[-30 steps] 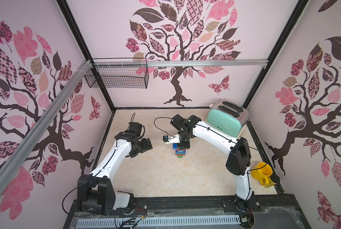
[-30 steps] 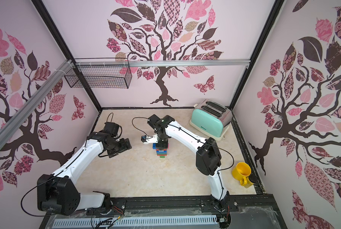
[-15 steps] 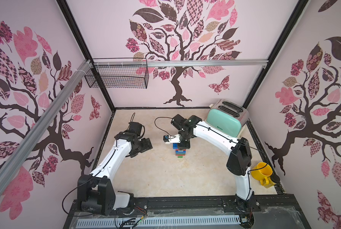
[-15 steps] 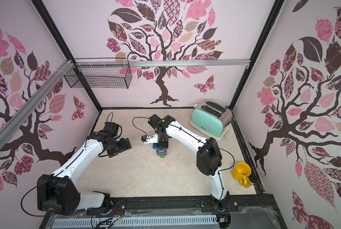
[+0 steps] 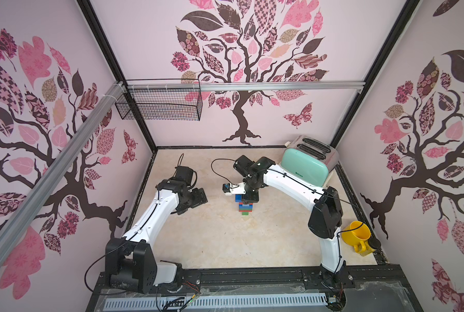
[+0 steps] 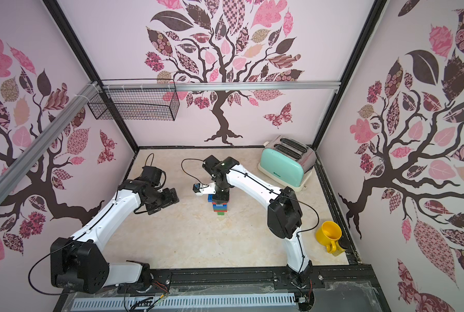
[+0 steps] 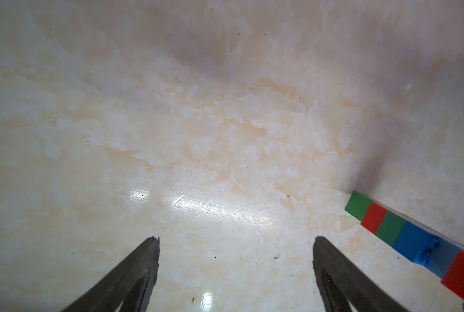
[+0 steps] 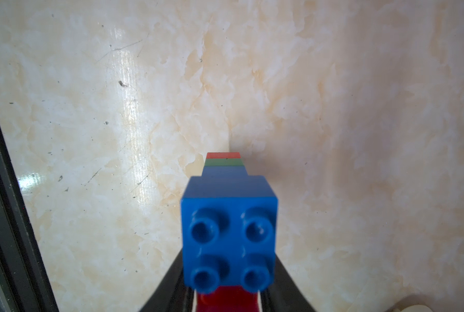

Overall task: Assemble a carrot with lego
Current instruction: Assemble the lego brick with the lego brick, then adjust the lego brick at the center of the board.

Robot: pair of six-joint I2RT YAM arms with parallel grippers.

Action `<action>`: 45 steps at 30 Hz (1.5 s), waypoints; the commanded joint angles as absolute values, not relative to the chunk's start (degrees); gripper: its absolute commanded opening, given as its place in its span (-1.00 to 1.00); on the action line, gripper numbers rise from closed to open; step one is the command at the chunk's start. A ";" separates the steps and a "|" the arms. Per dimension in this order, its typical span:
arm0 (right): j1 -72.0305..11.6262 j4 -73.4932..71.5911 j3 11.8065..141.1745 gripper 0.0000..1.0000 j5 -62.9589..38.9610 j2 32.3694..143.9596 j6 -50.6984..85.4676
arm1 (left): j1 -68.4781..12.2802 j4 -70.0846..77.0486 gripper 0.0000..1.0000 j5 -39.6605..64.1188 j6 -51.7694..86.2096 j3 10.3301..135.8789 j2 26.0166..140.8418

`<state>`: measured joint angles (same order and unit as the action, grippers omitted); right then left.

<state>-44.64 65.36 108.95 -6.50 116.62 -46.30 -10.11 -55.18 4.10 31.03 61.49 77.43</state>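
Nearest, a yellow mug sits off to the side, no part of this. On the bench the carrot stands upright on its green tip. With no loose brick in sight, assembly looks finished. The left claw gapes wide and empty, apart from it. The right claw caps the wide end, narrow around a red brick; whether it pinches, I cannot tell. Next: release cleanly and lift straight up, lest the stack topple. Farthest, a mint toaster.
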 commanded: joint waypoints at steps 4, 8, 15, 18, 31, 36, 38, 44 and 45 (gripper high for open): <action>-44.16 65.37 108.48 -0.09 -7.66 116.07 -45.75 | -9.81 -55.27 0.83 3.35 30.67 63.20 77.24; -43.87 64.16 108.69 -0.01 -7.89 114.87 -45.27 | -9.78 -55.36 0.83 3.29 30.60 63.35 77.24; -42.56 65.26 111.57 0.17 -10.09 112.21 -44.30 | -9.82 -55.44 0.84 3.25 30.64 63.32 77.13; -41.68 66.77 112.42 0.20 -10.82 110.58 -43.87 | -9.76 -55.53 0.84 3.38 30.67 63.46 77.10; -24.78 38.26 83.46 0.53 -25.11 88.67 -21.10 | -9.82 -56.26 0.84 2.64 30.51 64.25 77.32; -14.64 28.08 69.44 0.99 -31.74 82.31 -8.48 | -9.76 -56.08 0.85 2.91 30.86 64.51 78.00; -13.14 25.46 65.36 0.99 -32.53 81.44 -5.80 | -9.79 -55.83 0.85 2.92 30.94 64.85 78.24; -11.71 19.45 57.43 0.99 -35.49 82.38 2.46 | -9.76 -56.05 0.85 2.41 31.21 65.61 79.01; -11.56 17.61 55.95 0.99 -34.66 82.83 6.18 | -9.79 -56.04 0.86 2.20 31.23 65.58 78.94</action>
<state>-12.08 23.81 57.91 -31.77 82.24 -2.94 -10.09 -55.81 3.05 31.31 64.34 78.74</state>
